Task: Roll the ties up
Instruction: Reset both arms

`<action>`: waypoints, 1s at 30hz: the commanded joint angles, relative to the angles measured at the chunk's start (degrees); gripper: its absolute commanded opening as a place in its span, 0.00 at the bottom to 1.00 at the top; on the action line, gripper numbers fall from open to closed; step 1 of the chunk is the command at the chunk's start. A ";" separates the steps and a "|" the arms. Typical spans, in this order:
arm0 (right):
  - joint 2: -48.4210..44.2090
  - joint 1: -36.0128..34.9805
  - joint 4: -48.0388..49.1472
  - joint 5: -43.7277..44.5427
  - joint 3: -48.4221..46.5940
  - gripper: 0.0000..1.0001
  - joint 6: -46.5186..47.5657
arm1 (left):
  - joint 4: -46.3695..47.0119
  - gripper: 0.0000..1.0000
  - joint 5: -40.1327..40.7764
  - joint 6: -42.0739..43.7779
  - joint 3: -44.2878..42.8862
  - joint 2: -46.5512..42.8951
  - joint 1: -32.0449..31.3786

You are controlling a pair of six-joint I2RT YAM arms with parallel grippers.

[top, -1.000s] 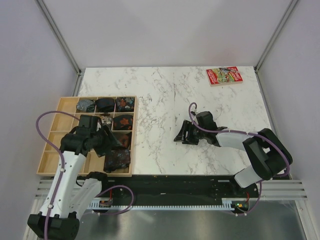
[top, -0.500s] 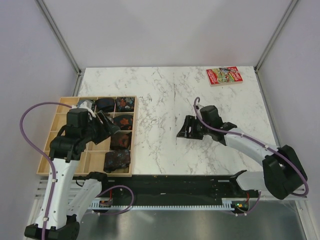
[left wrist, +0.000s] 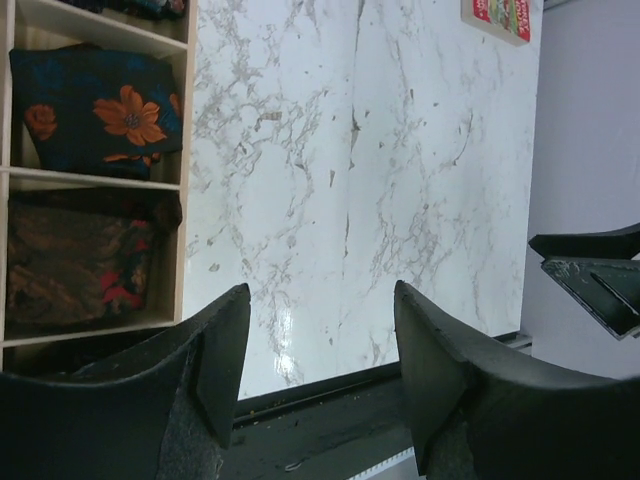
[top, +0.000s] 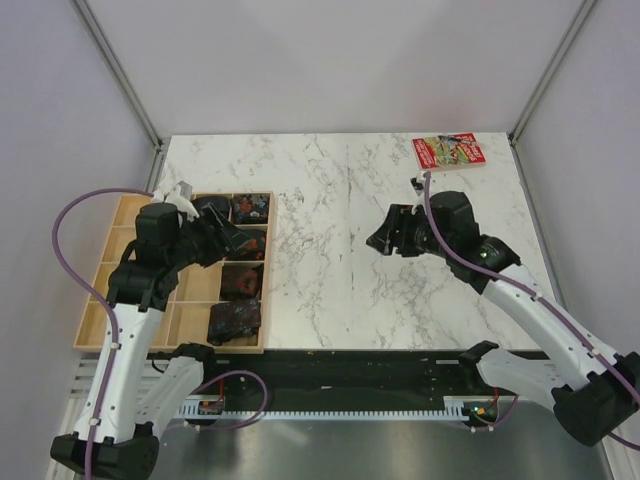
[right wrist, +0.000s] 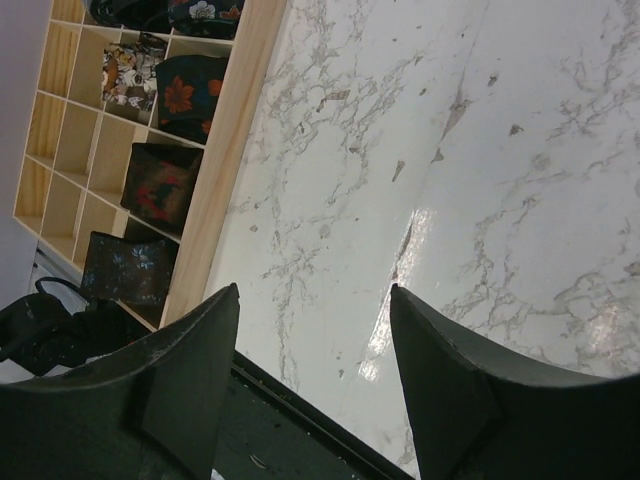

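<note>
The left claw (left wrist: pixel 320 300) is held wide open, and nothing is gripped in it. It is held up over the wooden tray (top: pixel 98 322), which is set at the left edge of the desk (top: pixel 330 180). The right claw (right wrist: pixel 312 295) is wide open too, and nothing is held in it. It is hung over the middle of the desk, a little toward the right edge, well apart from the tray.

The rolled ties (top: pixel 241 280) are found in the tray. Each one is tucked in its own box, on the side of the tray nearest the middle of the desk. Below the left claw a blue tie (left wrist: pixel 95 112) with orange flowers and a brown tie (left wrist: pixel 85 265) with red marks can be seen in two boxes, side by side. The boxes toward the left edge of the desk are seen with nothing in them.

No long flat tie can be seen on the desk. Only a red booklet (top: pixel 448 152) is seen, at the far right corner. So the rolling is judged to be done, or nearly done, unless a tie is hidden from view.
</note>
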State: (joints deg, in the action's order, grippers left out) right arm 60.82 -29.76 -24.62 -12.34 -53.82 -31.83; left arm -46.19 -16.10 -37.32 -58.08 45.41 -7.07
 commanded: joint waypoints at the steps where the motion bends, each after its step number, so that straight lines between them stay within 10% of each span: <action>1: -4.47 0.05 -4.82 6.70 -3.39 0.70 1.78 | 7.17 0.65 -3.68 2.34 -0.10 1.26 0.39; 30: -15.20 0.14 -6.15 35.81 -1.20 0.71 -1.22 | 23.87 0.66 -3.76 12.54 13.25 -1.28 0.30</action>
State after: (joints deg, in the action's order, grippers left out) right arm 46.41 -29.76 -32.53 19.59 -55.00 -33.26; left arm -26.87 -19.59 -27.31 -46.28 45.15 -7.07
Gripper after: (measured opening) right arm 0.713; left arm 0.661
